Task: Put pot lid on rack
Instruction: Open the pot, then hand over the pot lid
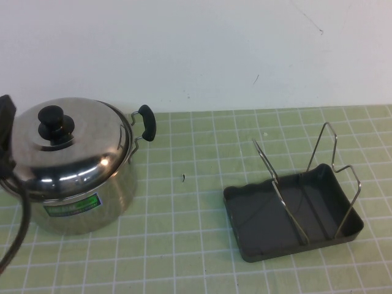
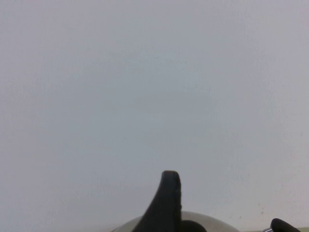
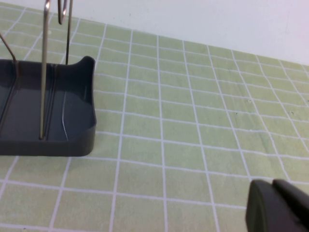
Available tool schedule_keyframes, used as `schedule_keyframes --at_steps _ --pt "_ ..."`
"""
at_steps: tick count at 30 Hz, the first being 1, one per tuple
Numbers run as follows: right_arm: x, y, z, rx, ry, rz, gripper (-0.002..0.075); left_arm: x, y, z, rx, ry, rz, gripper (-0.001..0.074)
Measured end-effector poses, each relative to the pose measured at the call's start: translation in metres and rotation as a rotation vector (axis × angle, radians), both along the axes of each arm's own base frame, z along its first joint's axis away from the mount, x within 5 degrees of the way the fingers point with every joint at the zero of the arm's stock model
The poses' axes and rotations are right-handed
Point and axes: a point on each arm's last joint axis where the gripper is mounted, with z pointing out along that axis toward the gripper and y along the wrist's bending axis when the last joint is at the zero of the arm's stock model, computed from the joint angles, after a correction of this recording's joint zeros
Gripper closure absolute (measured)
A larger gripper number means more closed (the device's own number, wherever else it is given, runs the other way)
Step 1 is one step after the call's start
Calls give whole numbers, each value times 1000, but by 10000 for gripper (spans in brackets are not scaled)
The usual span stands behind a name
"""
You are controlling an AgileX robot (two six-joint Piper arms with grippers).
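Green grid mat (image 1: 196, 202) — pot lid (image 1: 67, 147) covers pot (image 1: 86, 205), rack (image 1: 294, 214) apart.

I seem to be working at a staged test bench rather than a real kitchen: the surface (image 1: 202, 257) wears a pale green mat ruled in white squares, backed by a bare white wall (image 1: 196, 49) (a few small marks on it). Only kitchenware sits here, a steel pot (image 1: 82, 202) with its pot lid (image 1: 67, 147) on, and a wire rack (image 1: 294, 208) well apart.
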Motion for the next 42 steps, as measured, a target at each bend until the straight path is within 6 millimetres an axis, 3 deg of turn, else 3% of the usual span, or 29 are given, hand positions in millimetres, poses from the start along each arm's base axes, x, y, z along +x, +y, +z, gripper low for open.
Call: schedule_keyframes --at_steps 4,11,24,27,29,32,35,37,42 --pt "0 0 0 0 0 0 727 45 -4 -9 1 61 -40 76" --pt "0 0 0 0 0 0 727 111 -9 -49 -4 172 -92 78" --pt "0 0 0 0 0 0 727 156 -9 -100 -33 231 -78 154" --pt "0 0 0 0 0 0 727 160 -9 -103 -38 223 -79 238" --pt "0 0 0 0 0 0 727 161 -8 -101 -44 219 -73 341" --pt "0 0 0 0 0 0 727 161 -9 -100 -4 204 -81 425" --pt "0 1 0 67 -1 -7 727 158 -9 -92 7 188 -77 427" --pt "0 5 1 273 -8 -28 727 152 -8 -77 13 146 -77 427" --pt "0 19 5 956 10 -85 727 109 -14 -2 -82 -99 -156 427"
